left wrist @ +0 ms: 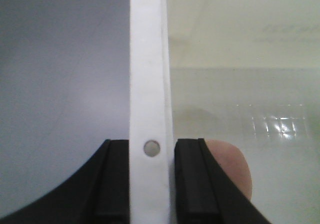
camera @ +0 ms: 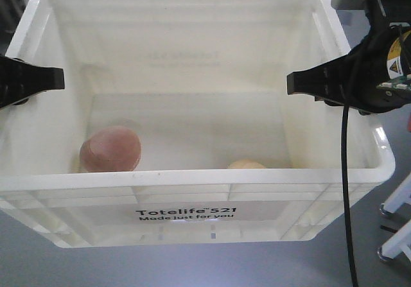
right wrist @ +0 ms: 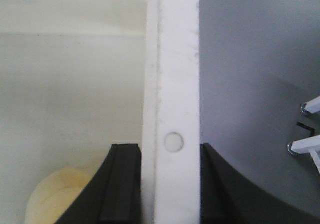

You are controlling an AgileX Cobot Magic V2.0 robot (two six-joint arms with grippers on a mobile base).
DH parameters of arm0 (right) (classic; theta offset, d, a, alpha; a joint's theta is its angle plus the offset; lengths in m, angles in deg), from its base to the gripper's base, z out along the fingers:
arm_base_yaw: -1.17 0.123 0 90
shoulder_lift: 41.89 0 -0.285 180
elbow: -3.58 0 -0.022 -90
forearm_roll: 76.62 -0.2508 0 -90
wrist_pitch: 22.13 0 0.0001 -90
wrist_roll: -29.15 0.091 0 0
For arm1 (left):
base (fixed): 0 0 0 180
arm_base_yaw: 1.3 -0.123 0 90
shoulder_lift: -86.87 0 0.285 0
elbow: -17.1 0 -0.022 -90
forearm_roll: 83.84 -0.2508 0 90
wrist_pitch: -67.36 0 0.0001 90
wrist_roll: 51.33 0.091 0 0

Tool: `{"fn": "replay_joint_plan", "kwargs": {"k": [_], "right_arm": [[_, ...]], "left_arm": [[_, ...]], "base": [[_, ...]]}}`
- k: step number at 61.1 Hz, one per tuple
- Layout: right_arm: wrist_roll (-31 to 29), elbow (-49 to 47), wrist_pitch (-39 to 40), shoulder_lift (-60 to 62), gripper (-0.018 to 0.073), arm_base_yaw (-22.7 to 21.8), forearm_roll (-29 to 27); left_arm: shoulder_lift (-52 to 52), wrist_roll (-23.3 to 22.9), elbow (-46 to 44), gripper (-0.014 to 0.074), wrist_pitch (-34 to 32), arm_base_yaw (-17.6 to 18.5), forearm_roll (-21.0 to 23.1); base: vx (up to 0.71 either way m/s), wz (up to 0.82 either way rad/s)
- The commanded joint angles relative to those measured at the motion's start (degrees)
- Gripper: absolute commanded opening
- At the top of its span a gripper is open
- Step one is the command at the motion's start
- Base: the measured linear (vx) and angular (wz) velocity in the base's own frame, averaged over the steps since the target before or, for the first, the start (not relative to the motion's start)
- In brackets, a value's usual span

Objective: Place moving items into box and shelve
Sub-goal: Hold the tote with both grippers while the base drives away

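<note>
Item: pinkish-brown ball [camera: 110, 149], lying on the floor of the box [camera: 192, 183] at its near left corner, close to the left wall. Item: pale yellow-orange ball [camera: 246, 165], lying on the same floor right of centre against the near wall, only its top showing over the rim; the two balls are sitting well apart. Container: large white tote, open at the top, ribbed rim, black print "Totelife 521 Made just for you" facing the front camera. Left pincer [left wrist: 152, 181]: narrowly parted and clamping the tote's left rim, one black finger [left wrist: 116, 184] lying against the outer face and the other against the inner face, just below a small round hole [left wrist: 151, 147] in the rim. Right pincer [right wrist: 170, 184]: gripping the right rim in the same manner, fingers pressing either side just below a round mark [right wrist: 174, 142]. Black cable [camera: 347, 191]: hanging from the right arm down across the tote's right corner. Grey surface [camera: 205, 268]: spreading beneath the tote; whether the tote is resting on it cannot be told. White frame legs [camera: 395, 203]: standing on that surface to the right of the tote.
</note>
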Motion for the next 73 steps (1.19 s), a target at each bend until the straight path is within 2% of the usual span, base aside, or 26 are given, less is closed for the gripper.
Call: {"fn": "replay_joint_plan", "kwargs": {"k": [1, 73], "right_arm": [[0.25, -2.33, 4.14, 2.2, 0.0085, -0.23, 4.49], [0.25, -2.33, 4.14, 2.2, 0.0085, -0.23, 4.49]], "left_arm": [[-1.54, -0.45, -2.27, 0.0095, -5.53, 0.18, -5.37], [-1.54, -0.45, -2.27, 0.0095, -5.55, 0.18, -5.37]], "base": [[-0.17, 0.64], [-0.15, 0.58]]}}
